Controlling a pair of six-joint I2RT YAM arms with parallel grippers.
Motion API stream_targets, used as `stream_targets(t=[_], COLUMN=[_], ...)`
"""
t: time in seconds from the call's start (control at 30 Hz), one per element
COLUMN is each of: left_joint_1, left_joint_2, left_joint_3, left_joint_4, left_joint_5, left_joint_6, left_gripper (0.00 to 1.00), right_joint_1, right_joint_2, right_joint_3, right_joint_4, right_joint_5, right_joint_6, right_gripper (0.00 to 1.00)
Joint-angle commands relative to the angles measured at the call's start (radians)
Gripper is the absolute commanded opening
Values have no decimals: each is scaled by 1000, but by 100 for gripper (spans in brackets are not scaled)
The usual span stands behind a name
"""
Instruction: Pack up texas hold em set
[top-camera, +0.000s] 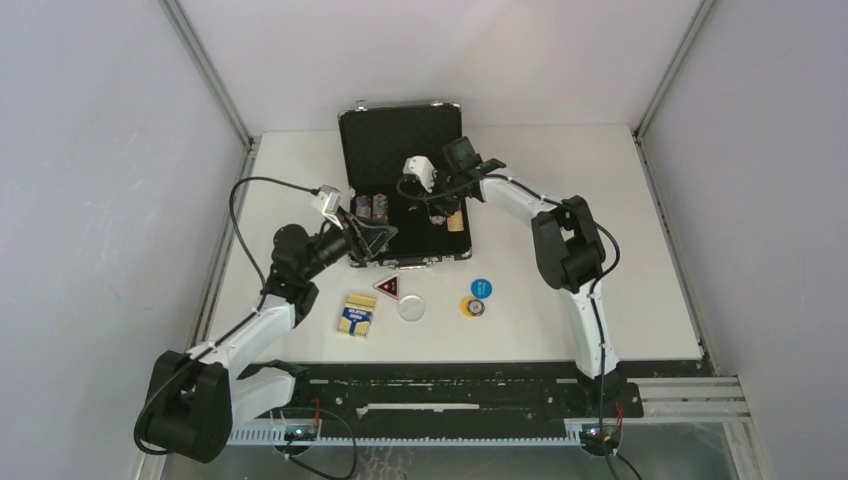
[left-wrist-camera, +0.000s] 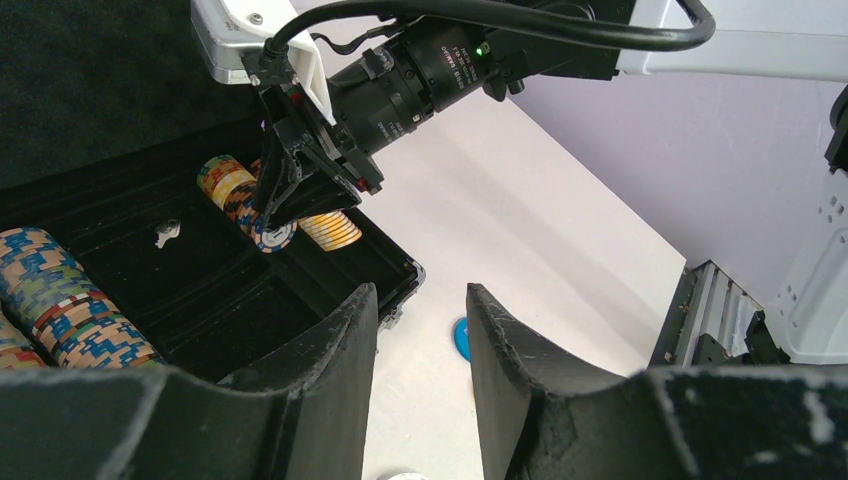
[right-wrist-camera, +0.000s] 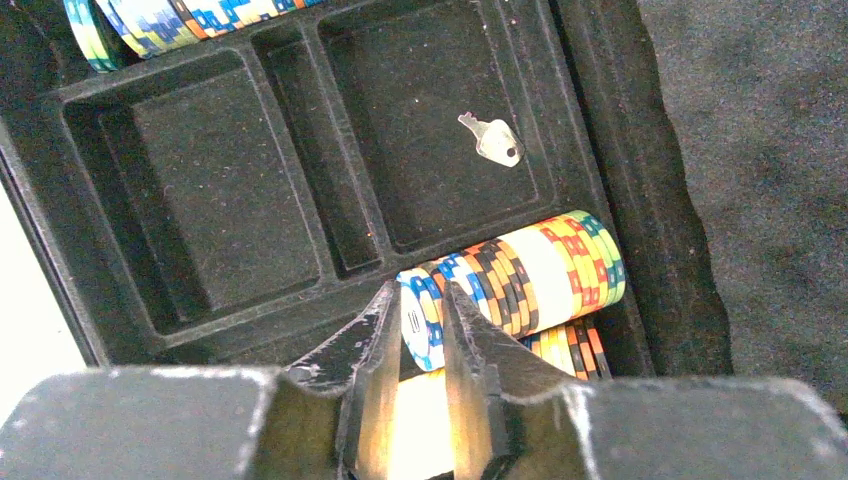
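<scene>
Right wrist view: right gripper (right-wrist-camera: 418, 300) is opening at a striped poker chip (right-wrist-camera: 414, 325) inside the black briefcase (right-wrist-camera: 230, 170), left gripper (left-wrist-camera: 420, 300) gaping at its rim.

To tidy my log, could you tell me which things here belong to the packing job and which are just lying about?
Job: briefcase, poker chips, card box, triangular token, white disc, blue disc, yellow disc.
Lying about: small key, loose in a briefcase compartment, perhaps the case's own; the table itself.
</scene>
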Motion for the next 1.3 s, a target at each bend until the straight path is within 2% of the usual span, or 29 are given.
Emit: stream_targets(t=[0.0, 0.13, 0.27, 0.3, 0.33, 0.43, 0.47, 0.5, 0.6, 0.67, 0.73, 0.8, 0.93, 1.03, 1.17, 1.27], left_joint_1=[4, 3, 4, 3, 3, 4, 4, 4, 3, 3, -1, -13, -64, -104, -135, -160], left_joint_2=[0, 5, 5, 5, 5, 0, -6, -13, -37, -46, -51, -47, -40, -43, -48, -63], left_joint_3=[-7, -3, -3, -3, 0, 8, 11, 12, 17, 20, 27, 42, 88, 105, 125, 132], left_joint_4=[23, 23, 23, 22, 11, -71, -101, -126, -184, -203, -220, -252, -343, -369, -400, -436], left_joint_5=[0, 3, -3, -13, -42, -169, -227, -287, -427, -462, -481, -515, -603, -642, -659, -693], left_joint_6=[23, 23, 21, 17, 11, 7, 4, 0, -21, -32, -45, -50, -27, -11, -16, -23], left_gripper=[42, 42, 42, 43, 44, 50, 51, 52, 58, 63, 66, 66, 65, 66, 66, 66], right_joint_1=[-11, -16, -25, -25, -26, -25, -26, -26, -24, -21, -15, -2, 56, 105, 162, 183], right_joint_2=[22, 1, -84, -110, -139, -217, -241, -269, -360, -423, -470, -505, -556, -627, -730, -769], right_joint_3=[34, 14, -56, -85, -118, -204, -226, -248, -354, -417, -462, -487, -536, -631, -760, -830], right_joint_4=[11, 34, 106, 141, 174, 248, 258, 275, 358, 401, 418, 393, 303, 306, 292, 211], right_joint_5=[54, 41, 10, 13, 26, 64, 71, 76, 111, 147, 200, 263, 424, 539, 659, 730], right_joint_6=[-22, -1, 38, 48, 61, 119, 138, 163, 267, 346, 426, 485, 566, 644, 764, 890], right_gripper=[30, 31, 36, 40, 49, 88, 95, 96, 97, 98, 93, 87, 87, 82, 65, 69])
